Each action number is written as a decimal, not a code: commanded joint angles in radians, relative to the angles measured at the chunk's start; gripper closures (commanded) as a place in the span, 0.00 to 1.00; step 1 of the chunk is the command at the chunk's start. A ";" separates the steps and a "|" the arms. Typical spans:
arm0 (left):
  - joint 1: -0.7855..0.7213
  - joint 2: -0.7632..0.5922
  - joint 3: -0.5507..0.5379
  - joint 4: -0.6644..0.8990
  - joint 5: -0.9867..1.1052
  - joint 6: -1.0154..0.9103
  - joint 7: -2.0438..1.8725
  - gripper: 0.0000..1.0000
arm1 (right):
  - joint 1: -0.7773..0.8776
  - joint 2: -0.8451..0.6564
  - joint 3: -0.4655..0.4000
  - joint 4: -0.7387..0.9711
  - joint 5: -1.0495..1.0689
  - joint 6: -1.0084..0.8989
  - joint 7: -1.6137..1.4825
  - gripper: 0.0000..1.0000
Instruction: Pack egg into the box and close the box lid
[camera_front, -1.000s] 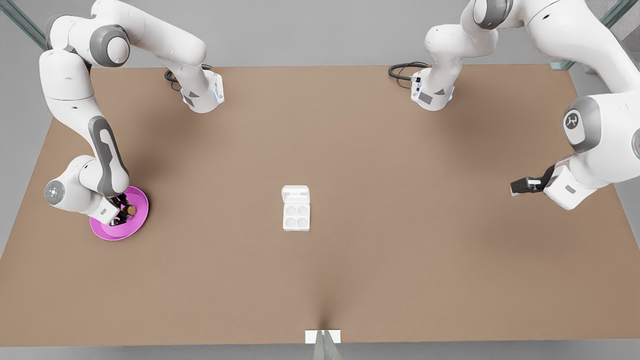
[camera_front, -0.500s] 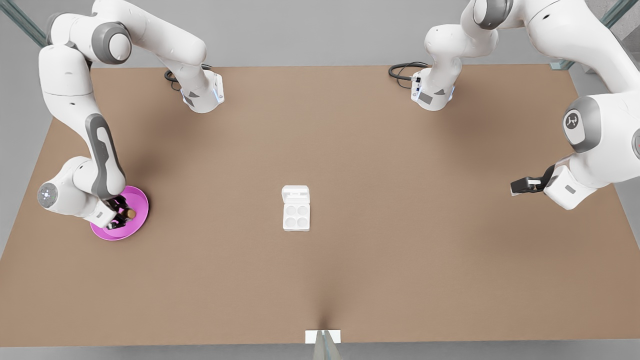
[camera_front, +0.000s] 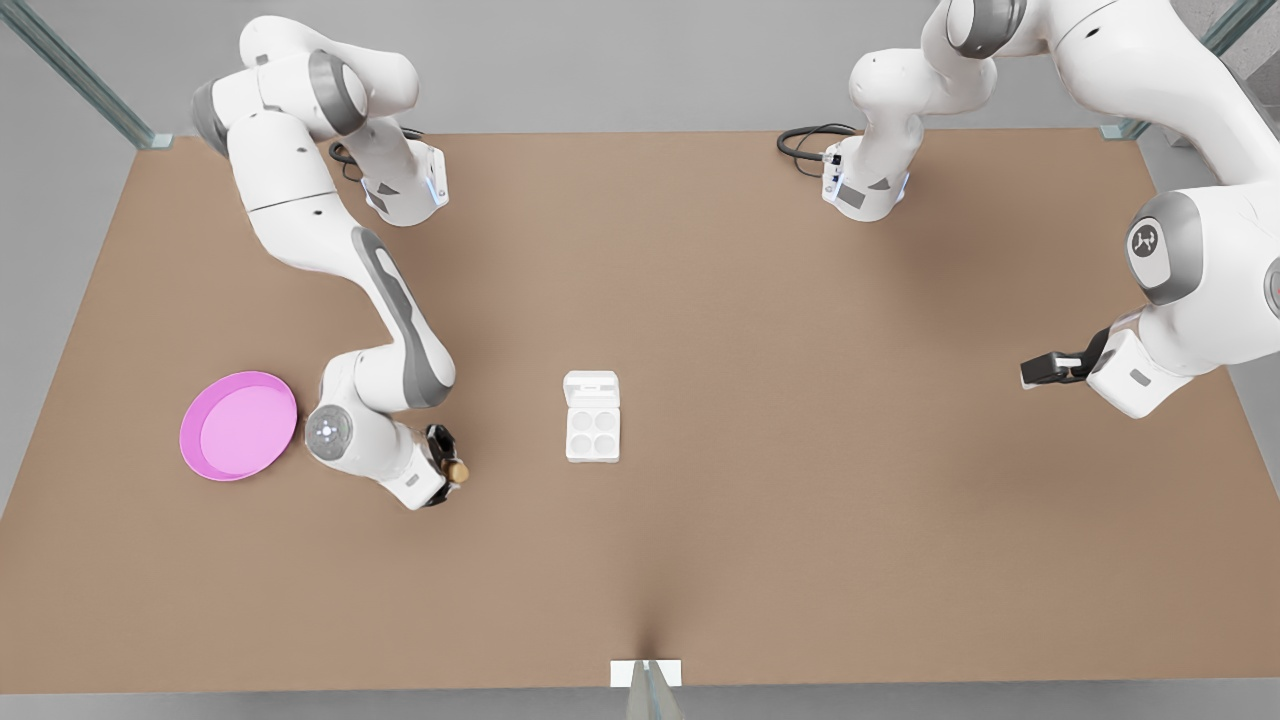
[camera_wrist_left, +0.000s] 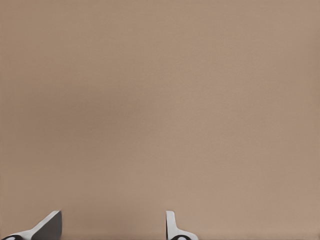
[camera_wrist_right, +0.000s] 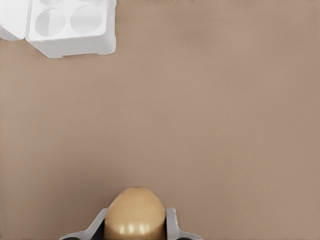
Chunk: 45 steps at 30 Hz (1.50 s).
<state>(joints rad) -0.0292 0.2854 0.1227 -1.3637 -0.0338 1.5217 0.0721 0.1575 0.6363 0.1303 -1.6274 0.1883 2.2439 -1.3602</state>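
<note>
A bare brown worktop (camera_front: 760, 300) fills the grey room. A pink plate (camera_front: 238, 425) lies at the front view's left, the box (camera_front: 592, 417) mid-worktop with the box lid (camera_front: 591, 387) open. Between them the right end effector (camera_front: 452, 471) clamps the egg (camera_front: 458, 470). At far right the left end effector (camera_front: 1030, 373) waits, fingers (camera_wrist_left: 49, 226) spread, holding nothing.

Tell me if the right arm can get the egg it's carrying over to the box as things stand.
Probably yes. The right gripper holds the egg, and just bare table lies between it and the box, whose box lid is open.
</note>
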 joint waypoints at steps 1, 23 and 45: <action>0.000 0.000 0.000 0.000 0.000 0.000 0.000 0.00 | 0.019 0.000 0.000 0.000 -0.003 0.003 0.018 0.44; -0.002 0.009 -0.006 0.000 0.000 -0.023 -0.002 0.00 | 0.258 0.125 -0.003 0.112 0.125 0.022 0.182 0.42; -0.374 0.307 -0.489 0.155 0.003 0.051 -1.166 0.79 | -0.069 -0.356 -0.265 0.115 -0.135 -0.434 1.264 0.00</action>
<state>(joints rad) -0.4155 0.5929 -0.3680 -1.2076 -0.0293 1.5771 -1.0865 0.0965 0.2850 -0.1378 -1.5010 0.0536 1.7956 -0.0966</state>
